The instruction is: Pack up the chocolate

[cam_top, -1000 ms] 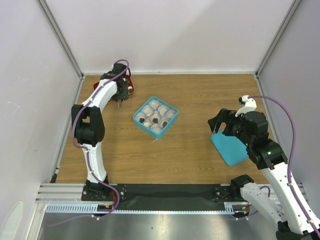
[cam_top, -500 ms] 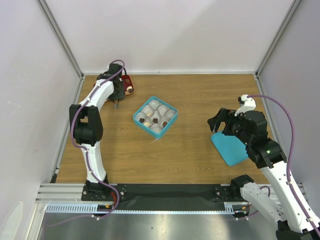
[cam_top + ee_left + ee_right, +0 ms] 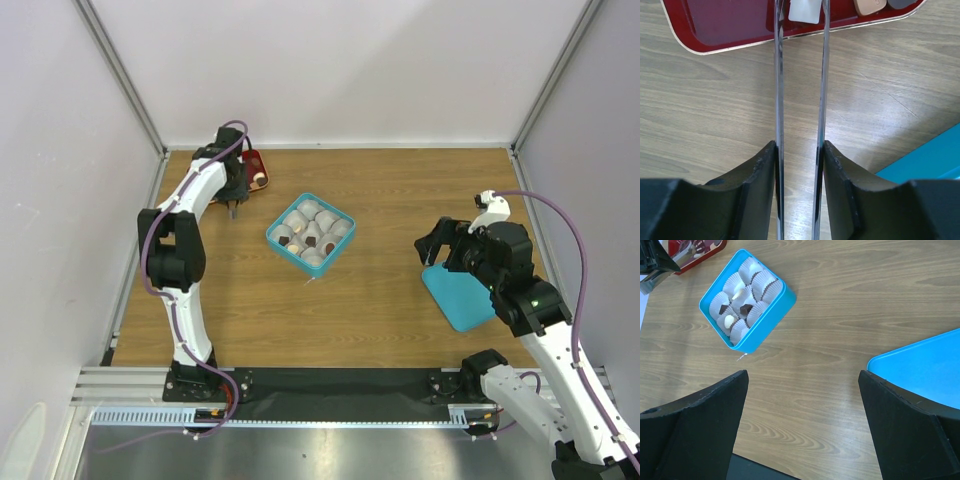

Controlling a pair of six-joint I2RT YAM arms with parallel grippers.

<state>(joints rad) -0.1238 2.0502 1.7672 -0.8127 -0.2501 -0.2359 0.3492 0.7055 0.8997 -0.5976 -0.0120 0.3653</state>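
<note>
Left gripper (image 3: pixel 801 30): thin blades slightly apart, flanking white chocolate piece (image 3: pixel 804 11) on red tray (image 3: pixel 725 25), sliver of gap each side. Since a second ago I see left arm shifted slightly, still over tray. Right gripper (image 3: pixel 802 377) unchanged, spread wide beside blue lid (image 3: pixel 920 370). More chocolate (image 3: pixel 746 308) in paper cups (image 3: pixel 751 267), teal box (image 3: pixel 765 320) mid-table.

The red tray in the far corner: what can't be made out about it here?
Left wrist view: the top edge cuts off most of the red tray, the tips of the left fingers and the white piece between them; whether it is gripped cannot be told.
Top view: the left arm covers part of the tray; its pieces are too small to count.
</note>
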